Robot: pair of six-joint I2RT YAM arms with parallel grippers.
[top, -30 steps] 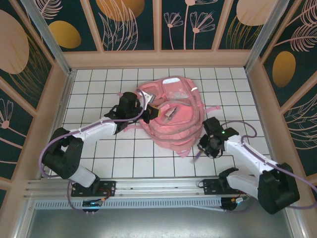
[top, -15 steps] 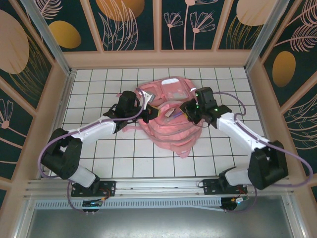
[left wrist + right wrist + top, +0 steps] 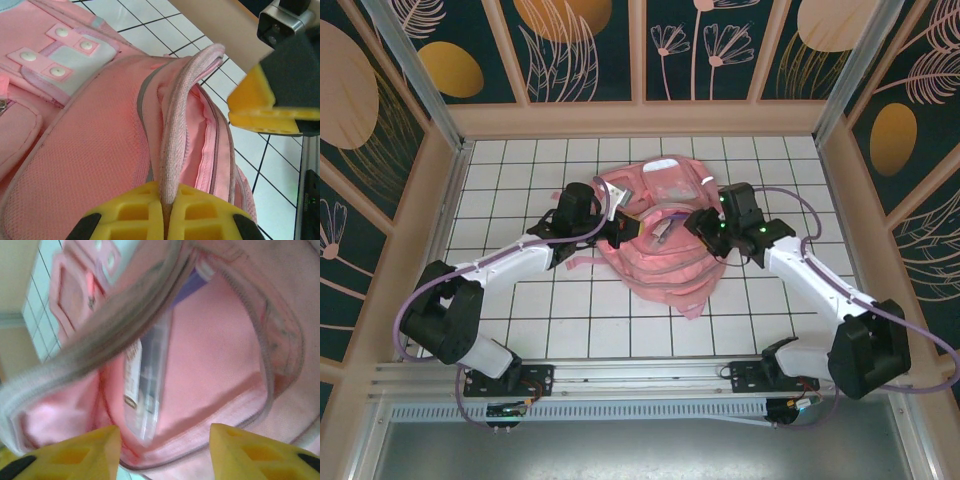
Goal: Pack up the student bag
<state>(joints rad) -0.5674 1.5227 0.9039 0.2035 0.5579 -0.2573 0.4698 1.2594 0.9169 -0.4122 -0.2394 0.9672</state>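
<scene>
Yellow-fingered, the right gripper [image 3: 162,432] hangs spread wide at the open mouth of the student bag [image 3: 670,265], lying mid-counter [image 3: 520,300] and holding a clear-wrapped packet [image 3: 145,390] with a label too blurred to read, the left gripper [image 3: 166,200] clenched on its rim.

You see a white table [image 3: 525,320] ruled with a dark grid. The pink student bag [image 3: 668,264] lies directly on it, near the centre.
</scene>
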